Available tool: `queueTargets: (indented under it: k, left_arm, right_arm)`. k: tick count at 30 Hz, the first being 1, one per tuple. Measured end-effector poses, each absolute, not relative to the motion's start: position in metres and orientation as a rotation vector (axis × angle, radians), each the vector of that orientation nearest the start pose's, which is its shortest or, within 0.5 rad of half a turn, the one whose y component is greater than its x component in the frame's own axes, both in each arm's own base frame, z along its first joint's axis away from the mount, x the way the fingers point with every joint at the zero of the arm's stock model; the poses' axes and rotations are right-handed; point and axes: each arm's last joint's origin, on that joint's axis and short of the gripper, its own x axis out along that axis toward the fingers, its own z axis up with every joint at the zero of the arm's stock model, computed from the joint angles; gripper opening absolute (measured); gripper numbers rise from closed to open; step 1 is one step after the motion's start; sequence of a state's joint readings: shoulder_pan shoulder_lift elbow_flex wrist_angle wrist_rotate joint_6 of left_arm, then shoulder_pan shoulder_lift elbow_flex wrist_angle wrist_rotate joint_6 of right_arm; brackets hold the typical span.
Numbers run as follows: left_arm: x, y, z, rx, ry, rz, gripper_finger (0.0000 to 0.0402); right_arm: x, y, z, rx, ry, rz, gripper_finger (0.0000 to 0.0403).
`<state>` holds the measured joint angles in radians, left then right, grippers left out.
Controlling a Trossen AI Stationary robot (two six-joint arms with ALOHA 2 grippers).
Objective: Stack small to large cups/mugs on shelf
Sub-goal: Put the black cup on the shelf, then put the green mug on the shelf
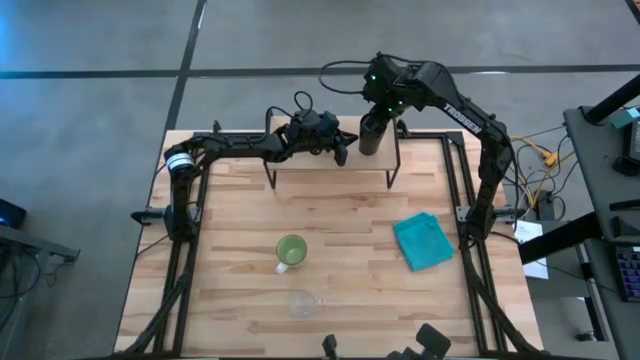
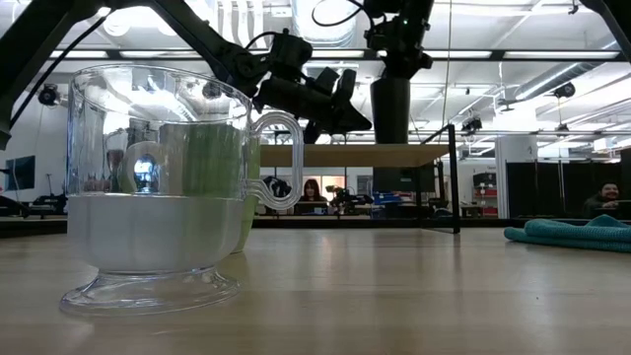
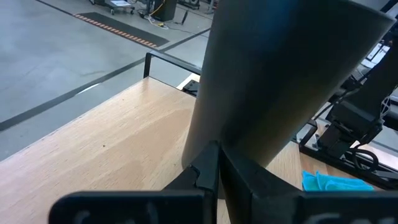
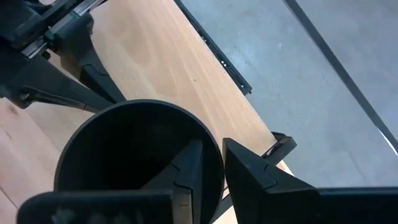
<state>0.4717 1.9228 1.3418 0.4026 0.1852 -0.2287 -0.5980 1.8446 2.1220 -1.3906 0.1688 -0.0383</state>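
The tall black cup point(image 1: 371, 136) stands at the right end of the shelf point(image 1: 320, 165), a light-wood board on thin black legs at the table's far side. My right gripper point(image 4: 211, 155) is shut on the cup from above. My left gripper point(image 3: 217, 155) is shut and level with the cup's lower wall point(image 3: 249, 124), on its left. The green mug point(image 1: 291, 250) rests upright on its base mid-table. The clear glass cup point(image 1: 302, 303) stands nearer the near edge, filling the low view point(image 2: 158, 187). My right gripper holds the black cup by its rim point(image 4: 208, 140), one finger inside point(image 4: 186, 174) and one outside point(image 4: 255, 177), coming from above and pointing down. The cup is upright with its base point(image 2: 390, 141) meeting the shelf board point(image 2: 335, 155). My left gripper has its shut fingertips right at the cup's lower wall; whether they touch it, I cannot tell.
A folded teal cloth point(image 1: 424, 241) lies on the table's right side. The shelf's left part point(image 3: 112, 137) is bare wood. Black frame rails run along both table sides. People sit in the room beyond the far edge point(image 2: 314, 189).
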Motion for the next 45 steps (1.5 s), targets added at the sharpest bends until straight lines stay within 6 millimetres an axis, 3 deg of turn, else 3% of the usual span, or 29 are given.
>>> queueTargets:
  k: [7, 15, 26, 32, 35, 41, 45]
  left_arm:
    - [0.398, 0.197, 0.250, -0.284, 0.135, 0.303, 0.0000]
    - [0.396, 0.196, 0.253, -0.283, 0.130, 0.298, 0.0000]
    - [0.372, 0.184, 0.292, -0.278, 0.164, 0.303, 0.0000]
    - [0.337, 0.163, 0.332, -0.161, 0.258, 0.275, 0.0000]
    - [0.311, 0.147, 0.356, -0.149, 0.297, 0.254, 0.0000]
    - [0.250, 0.116, 0.389, -0.182, 0.397, 0.252, 0.0000]
    - [0.218, 0.096, 0.399, -0.221, 0.457, 0.236, 0.0000]
  right_arm:
    - [0.285, -0.200, 0.401, 0.220, 1.104, -0.674, 0.0056]
    - [0.268, -0.187, 0.424, 0.209, 1.034, -0.671, 0.0056]
    - [0.230, -0.135, 0.471, 0.392, 0.802, -0.514, 0.0056]
    - [0.219, -0.096, 0.488, 0.425, 0.729, -0.409, 0.0056]
    - [0.219, -0.076, 0.492, 0.396, 0.727, -0.332, 0.0056]
    - [0.236, -0.042, 0.487, 0.380, 0.770, -0.207, 0.0056]
    - [0.258, -0.025, 0.474, 0.352, 0.840, -0.147, 0.0056]
